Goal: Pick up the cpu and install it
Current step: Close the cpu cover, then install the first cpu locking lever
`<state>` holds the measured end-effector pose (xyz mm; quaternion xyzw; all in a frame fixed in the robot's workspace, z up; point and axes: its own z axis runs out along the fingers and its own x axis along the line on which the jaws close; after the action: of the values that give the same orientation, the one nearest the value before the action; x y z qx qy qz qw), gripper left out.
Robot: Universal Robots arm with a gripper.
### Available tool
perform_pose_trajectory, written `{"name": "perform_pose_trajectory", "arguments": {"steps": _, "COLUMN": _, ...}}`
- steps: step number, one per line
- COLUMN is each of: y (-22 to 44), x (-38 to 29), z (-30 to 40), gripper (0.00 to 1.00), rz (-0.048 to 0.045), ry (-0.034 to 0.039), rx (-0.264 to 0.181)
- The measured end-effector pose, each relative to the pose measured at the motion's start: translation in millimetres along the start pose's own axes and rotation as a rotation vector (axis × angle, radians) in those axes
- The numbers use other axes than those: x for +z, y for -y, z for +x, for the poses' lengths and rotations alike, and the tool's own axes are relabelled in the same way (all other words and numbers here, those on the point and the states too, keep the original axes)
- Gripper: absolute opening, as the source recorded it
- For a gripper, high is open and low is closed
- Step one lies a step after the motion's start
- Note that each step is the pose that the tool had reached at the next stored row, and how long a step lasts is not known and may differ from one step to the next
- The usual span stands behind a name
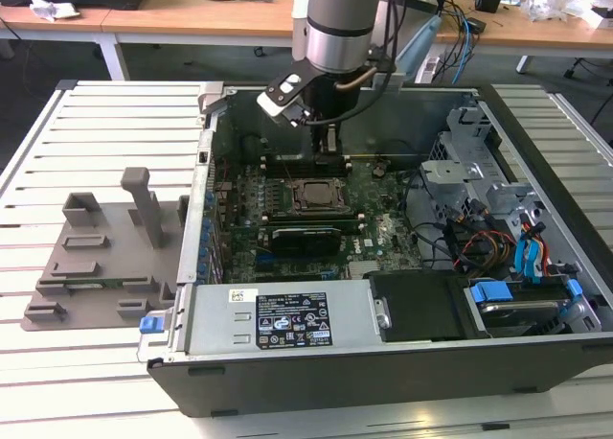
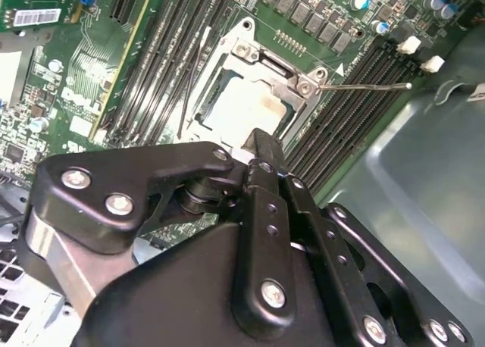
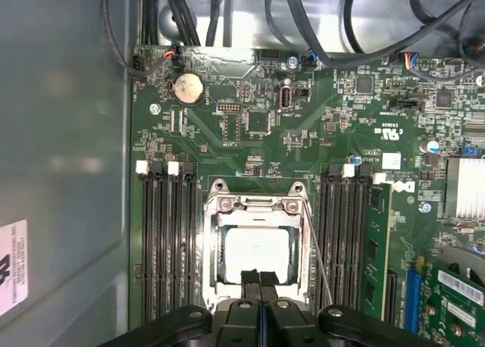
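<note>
Claw (image 3: 260,280) is pressed together, tips side by side, with nothing pinched between them. It hangs just over one edge of the cpu (image 3: 258,252), inside the open computer case (image 1: 383,386).

The cpu lies flat in the socket (image 3: 258,204), and in both wrist views it looks square to the frame. Judgement: pick and placement look done, so you are at the seating check. The thin lever wire (image 3: 319,256) stands out beside the frame, so the socket seems unclamped.

Any further move calls for a straight, gentle line. The tips are close to the chip's top, the frame and lever crowd in, and a sideways nudge could skew the chip.

Materials:
- The cpu top is flat silver metal with a pale rim.
- The frame is bright stamped steel with screw heads at its corners.
- The board (image 3: 250,135) is green and densely populated.
- Long black memory slots (image 3: 167,241) flank the socket.
- The claw links are black, smooth and bolted.
- A grey moulded tray (image 1: 96,257) sits on the slatted bench (image 1: 96,123), well apart.
</note>
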<state>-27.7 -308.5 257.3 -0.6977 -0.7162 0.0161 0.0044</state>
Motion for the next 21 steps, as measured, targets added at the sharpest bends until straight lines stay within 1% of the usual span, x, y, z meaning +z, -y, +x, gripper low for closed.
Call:
{"name": "perform_pose_trajectory", "arguments": {"steps": 2, "y": 0.1, "x": -2.5, "z": 0.0, "gripper": 0.11, "rz": -0.0002, "ry": -0.0002, "rx": 0.000}}
{"name": "perform_pose_trajectory", "arguments": {"steps": 16, "y": 0.1, "x": -2.9, "z": -0.1, "gripper": 0.11, "rz": 0.0000, "ry": 0.0000, "rx": -0.002}}
{"name": "perform_pose_trajectory", "arguments": {"steps": 17, "y": 0.1, "x": -2.9, "z": -0.1, "gripper": 0.11, "rz": -0.0001, "ry": 0.0003, "rx": -0.009}}
{"name": "perform_pose_trajectory", "arguments": {"steps": 18, "y": 0.1, "x": -3.0, "z": -0.1, "gripper": 0.11, "rz": -0.0003, "ry": 0.0009, "rx": -0.026}}
{"name": "perform_pose_trajectory", "arguments": {"steps": 21, "y": -0.1, "x": -3.0, "z": -0.1, "gripper": 0.11, "rz": -0.0016, "ry": 0.0030, "rx": -0.102}}
